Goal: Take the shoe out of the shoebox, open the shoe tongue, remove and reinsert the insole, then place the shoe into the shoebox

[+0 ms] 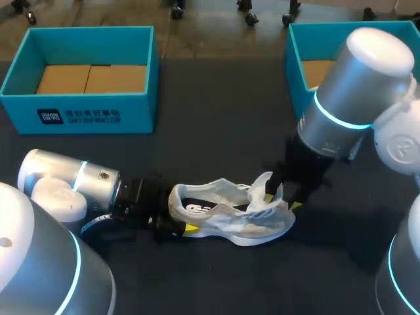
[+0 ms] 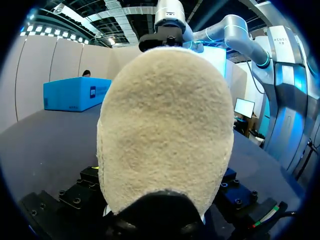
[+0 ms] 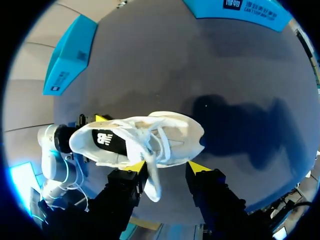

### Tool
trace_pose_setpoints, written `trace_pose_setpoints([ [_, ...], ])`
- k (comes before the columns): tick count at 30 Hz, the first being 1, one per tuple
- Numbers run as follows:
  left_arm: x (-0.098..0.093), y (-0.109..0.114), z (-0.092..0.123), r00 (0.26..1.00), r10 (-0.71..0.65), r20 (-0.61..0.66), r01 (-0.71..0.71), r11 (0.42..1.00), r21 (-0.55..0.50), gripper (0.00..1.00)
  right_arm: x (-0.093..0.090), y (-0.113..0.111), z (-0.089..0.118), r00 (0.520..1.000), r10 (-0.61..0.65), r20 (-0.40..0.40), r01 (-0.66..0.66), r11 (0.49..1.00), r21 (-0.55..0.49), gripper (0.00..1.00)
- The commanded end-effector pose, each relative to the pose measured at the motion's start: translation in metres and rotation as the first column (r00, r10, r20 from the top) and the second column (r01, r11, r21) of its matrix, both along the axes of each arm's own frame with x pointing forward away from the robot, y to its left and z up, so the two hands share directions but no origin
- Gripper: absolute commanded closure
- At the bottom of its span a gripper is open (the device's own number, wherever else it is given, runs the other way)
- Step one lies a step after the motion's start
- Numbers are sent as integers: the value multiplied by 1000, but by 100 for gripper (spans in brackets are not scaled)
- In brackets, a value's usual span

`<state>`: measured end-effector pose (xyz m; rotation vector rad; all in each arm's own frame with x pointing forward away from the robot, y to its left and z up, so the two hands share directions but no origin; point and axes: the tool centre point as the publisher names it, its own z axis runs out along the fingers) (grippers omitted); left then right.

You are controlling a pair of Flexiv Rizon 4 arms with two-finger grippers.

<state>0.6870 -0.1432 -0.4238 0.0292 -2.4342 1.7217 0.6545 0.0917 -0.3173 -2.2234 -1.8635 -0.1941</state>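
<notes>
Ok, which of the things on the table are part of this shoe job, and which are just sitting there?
In the job:
- white shoe
- left gripper, at its heel
- right gripper, by its tongue
- the shoebox: either the left blue box or the right blue box; I cannot tell which

Just lying about:
- whichever blue box is not the shoebox
</notes>
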Motion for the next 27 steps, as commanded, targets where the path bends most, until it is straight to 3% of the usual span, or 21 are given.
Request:
trace_pose_setpoints([
  [1,0,1,-2,1000,0,-1,0,1000,1,100,2,5,20,1000,8,-17,-10,997,-79,50],
  [8,0,1,-2,1000,0,-1,0,1000,1,100,7,13,50,999,33,-39,-38,988,-150,51],
  [18,0,1,-2,1000,0,-1,0,1000,1,100,22,53,109,984,161,-75,-177,935,-307,52],
  [21,0,1,-2,1000,0,-1,0,1000,1,100,25,67,122,970,232,-66,-241,911,-334,64],
  [23,0,1,-2,1000,0,-1,0,1000,1,100,27,77,127,954,293,-66,-297,889,-347,100],
  [27,0,1,-2,1000,0,-1,0,1000,1,100,31,96,126,896,438,-70,-434,833,-344,100],
])
